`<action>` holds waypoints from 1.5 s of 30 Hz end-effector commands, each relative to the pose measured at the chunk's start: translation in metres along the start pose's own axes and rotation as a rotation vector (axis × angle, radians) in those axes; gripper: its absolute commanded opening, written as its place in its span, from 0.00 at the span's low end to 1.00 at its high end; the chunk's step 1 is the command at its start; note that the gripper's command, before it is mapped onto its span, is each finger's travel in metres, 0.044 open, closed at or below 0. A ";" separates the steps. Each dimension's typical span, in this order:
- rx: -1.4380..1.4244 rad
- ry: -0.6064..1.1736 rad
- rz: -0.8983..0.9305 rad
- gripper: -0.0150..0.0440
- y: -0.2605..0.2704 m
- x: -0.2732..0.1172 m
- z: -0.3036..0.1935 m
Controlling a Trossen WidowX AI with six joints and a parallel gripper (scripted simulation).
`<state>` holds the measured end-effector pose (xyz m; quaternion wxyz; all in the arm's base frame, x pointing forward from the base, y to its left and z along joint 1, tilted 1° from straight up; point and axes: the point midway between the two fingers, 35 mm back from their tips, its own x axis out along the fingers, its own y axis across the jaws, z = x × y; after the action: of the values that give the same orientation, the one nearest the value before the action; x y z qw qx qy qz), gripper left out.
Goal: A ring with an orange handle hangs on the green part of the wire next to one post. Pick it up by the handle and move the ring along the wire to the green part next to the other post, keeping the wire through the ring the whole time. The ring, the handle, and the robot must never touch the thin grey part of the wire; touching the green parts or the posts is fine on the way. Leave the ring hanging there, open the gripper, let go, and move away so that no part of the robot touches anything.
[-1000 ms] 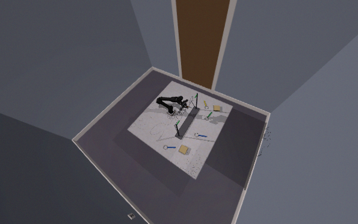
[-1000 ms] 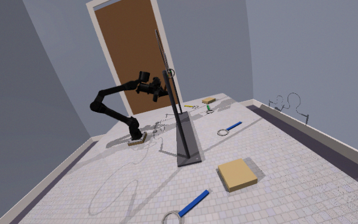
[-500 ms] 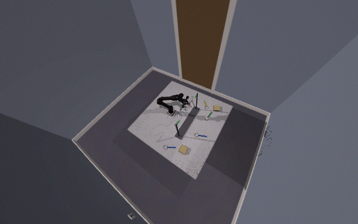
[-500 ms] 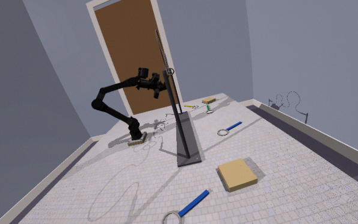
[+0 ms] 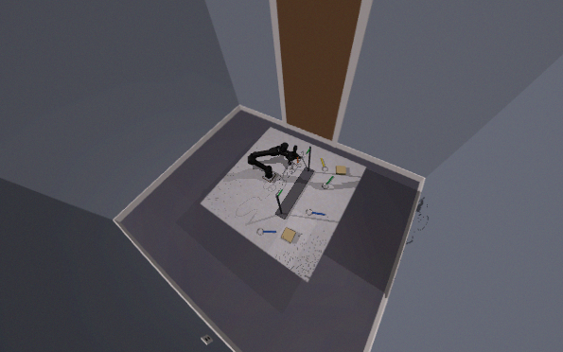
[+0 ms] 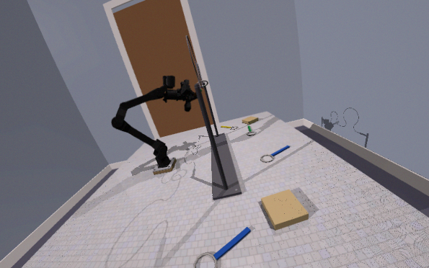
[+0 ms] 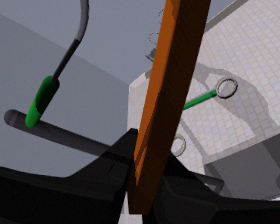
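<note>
My gripper (image 5: 298, 158) (image 6: 196, 96) (image 7: 139, 136) is shut on the orange handle (image 5: 298, 161) (image 7: 173, 60), which runs up out of the top of the wrist view. The ring (image 6: 207, 83) shows small behind the near post's top in the exterior view; whether it touches the wire cannot be told. The far post (image 5: 309, 160) (image 7: 66, 136) carries a green part (image 5: 307, 151) (image 7: 43, 101), left of the handle in the wrist view, with no ring on it. The grey wire (image 7: 83, 20) rises beyond it. The near post (image 5: 279, 205) (image 6: 212, 138) has the other green part (image 5: 279, 193).
A dark base (image 5: 294, 196) (image 6: 229, 158) joins the posts. Beyond it lie a green-handled ring (image 5: 329, 180) (image 7: 200, 99), a yellow-handled one (image 5: 323, 163) and a blue-handled one (image 6: 280, 150). Another blue handle (image 6: 233, 243) and a wooden block (image 6: 284, 207) lie in front; a second block (image 6: 250, 120) lies behind.
</note>
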<state>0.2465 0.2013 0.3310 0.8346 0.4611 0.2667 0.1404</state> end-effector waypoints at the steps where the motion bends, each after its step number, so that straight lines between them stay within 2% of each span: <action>1: 0.075 0.013 0.049 0.00 0.017 -0.003 0.000; 30: 0.622 0.077 0.341 0.00 0.109 -0.034 0.037; 45: 0.684 0.085 0.375 0.00 0.123 -0.044 0.053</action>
<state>0.2422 0.2107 0.4669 0.5820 0.7469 0.2437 0.2098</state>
